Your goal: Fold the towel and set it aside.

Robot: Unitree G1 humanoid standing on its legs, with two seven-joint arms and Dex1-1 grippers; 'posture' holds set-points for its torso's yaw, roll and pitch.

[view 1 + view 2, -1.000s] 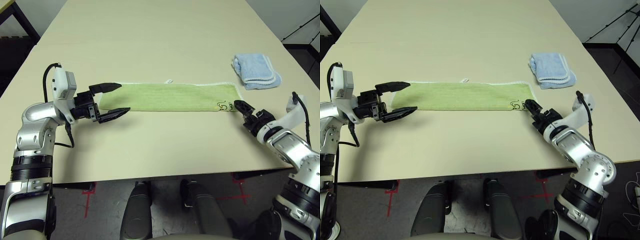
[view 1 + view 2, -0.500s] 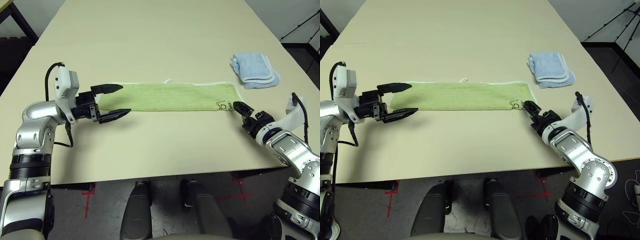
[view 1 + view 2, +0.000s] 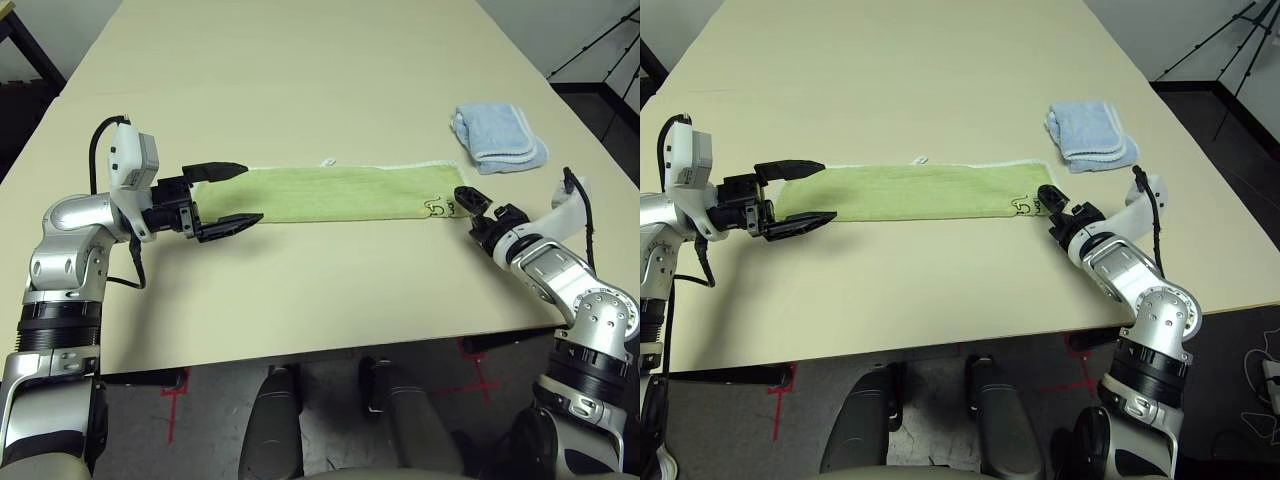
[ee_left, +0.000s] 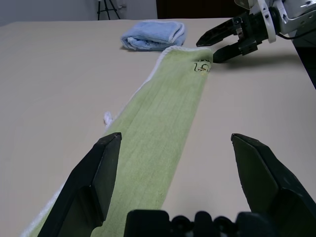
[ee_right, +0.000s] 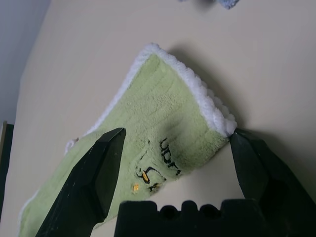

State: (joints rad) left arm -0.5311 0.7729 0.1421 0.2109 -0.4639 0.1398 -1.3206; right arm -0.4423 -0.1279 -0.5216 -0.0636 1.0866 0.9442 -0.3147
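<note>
On our left, the left gripper (image 3: 228, 196) stands wide open at the end of the towel (image 3: 330, 193), which lies in a long folded strip across the table (image 3: 300, 80). Our right gripper (image 5: 173, 173) straddles its marked corner, fingers wide apart. A blue towel (image 3: 497, 136) sits beyond.

Light green towel (image 3: 335, 193) lies folded into a long flat strip.
</note>
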